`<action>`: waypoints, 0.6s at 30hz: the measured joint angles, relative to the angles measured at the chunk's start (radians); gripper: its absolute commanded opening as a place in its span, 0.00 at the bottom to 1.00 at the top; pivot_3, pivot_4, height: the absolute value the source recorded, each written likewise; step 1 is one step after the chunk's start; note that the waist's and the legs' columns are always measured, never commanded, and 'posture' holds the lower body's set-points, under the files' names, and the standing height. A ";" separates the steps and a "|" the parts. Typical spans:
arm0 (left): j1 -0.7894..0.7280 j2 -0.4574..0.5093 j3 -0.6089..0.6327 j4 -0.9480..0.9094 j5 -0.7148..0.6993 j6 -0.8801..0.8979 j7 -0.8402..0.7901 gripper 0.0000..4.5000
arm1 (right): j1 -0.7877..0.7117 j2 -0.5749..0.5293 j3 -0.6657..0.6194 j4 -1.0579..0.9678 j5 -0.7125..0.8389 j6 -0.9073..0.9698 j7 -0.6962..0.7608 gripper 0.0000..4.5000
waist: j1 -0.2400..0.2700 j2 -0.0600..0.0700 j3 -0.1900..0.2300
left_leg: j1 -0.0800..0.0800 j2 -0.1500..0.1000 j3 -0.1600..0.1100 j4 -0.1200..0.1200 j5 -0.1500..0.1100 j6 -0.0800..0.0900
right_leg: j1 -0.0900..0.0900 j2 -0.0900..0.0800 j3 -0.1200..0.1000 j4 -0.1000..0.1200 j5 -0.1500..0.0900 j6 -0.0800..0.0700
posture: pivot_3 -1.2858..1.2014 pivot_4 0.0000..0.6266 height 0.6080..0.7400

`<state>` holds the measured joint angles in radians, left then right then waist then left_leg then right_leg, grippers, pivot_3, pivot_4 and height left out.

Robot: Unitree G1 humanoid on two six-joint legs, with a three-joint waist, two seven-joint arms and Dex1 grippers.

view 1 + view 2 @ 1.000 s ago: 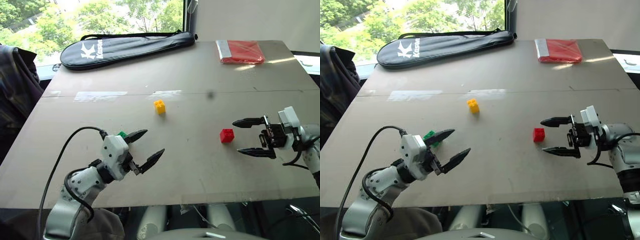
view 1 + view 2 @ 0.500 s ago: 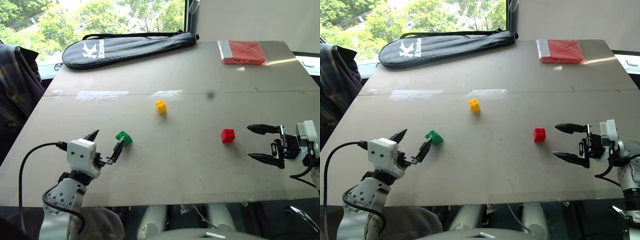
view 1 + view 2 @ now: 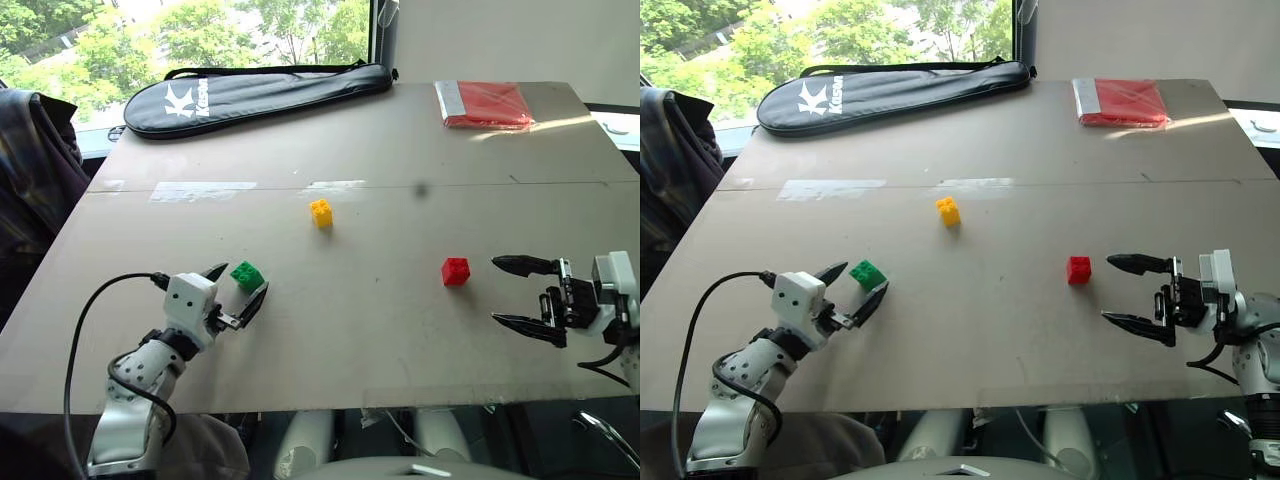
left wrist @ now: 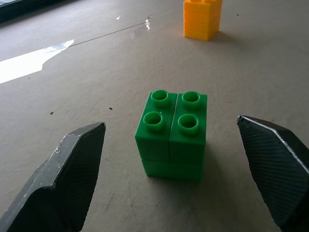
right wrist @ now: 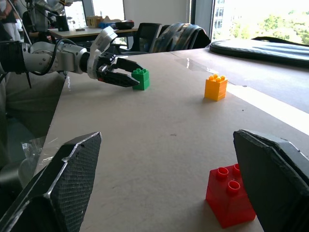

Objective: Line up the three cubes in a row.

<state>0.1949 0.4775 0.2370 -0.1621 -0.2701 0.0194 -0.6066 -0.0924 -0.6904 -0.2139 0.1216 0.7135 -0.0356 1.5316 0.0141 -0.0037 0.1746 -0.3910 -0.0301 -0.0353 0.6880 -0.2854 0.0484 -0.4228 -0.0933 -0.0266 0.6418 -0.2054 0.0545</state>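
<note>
- The left gripper sits at the lower left, fingers wide apart. The green cube stands between them, not touched.
- The right gripper sits at the lower right, fingers apart, holding nothing.
- The red cube is just left of it.
- The yellow cube stands alone near the middle of the table.

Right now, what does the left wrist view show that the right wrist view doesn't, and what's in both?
Left wrist alone: the green cube framed by the open left pincer, fingers clear of it on both sides. Right wrist alone: the red cube near the open right pincer, plus chairs behind. Both: green cube, yellow cube, table.
</note>
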 measured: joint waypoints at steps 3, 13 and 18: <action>-0.004 0.013 -0.005 0.042 -0.001 0.002 -0.025 1.00 | 0.001 0.002 0.000 -0.018 0.000 0.011 -0.012 1.00 | 0.001 0.000 0.000 | 0.000 0.000 0.000 0.000 0.000 0.000 | 0.000 0.000 0.000 0.000 0.000 0.000 | 0.52 0.24 0.65; -0.066 0.031 -0.010 0.116 -0.014 -0.015 -0.111 0.29 | 0.007 0.002 0.000 -0.065 0.001 0.048 -0.031 1.00 | 0.002 0.000 0.000 | 0.000 0.000 0.000 0.000 0.000 0.000 | 0.000 -0.001 0.000 0.000 0.000 0.000 | 0.52 0.24 0.65; -0.081 0.037 -0.014 0.126 -0.014 -0.013 -0.134 0.27 | 0.007 0.002 0.000 -0.067 0.001 0.056 -0.036 1.00 | 0.002 0.000 0.000 | 0.000 0.000 0.000 0.000 0.000 0.000 | 0.000 -0.001 0.000 0.000 0.000 0.000 | 0.52 0.24 0.65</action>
<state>0.1144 0.5146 0.2229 -0.0357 -0.2841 0.0066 -0.7402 -0.0858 -0.6882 -0.2143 0.0549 0.7146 0.0209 1.4961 0.0162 -0.0033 0.1744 -0.3910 -0.0302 -0.0355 0.6881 -0.2853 0.0484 -0.4228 -0.0942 -0.0269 0.6419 -0.2054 0.0545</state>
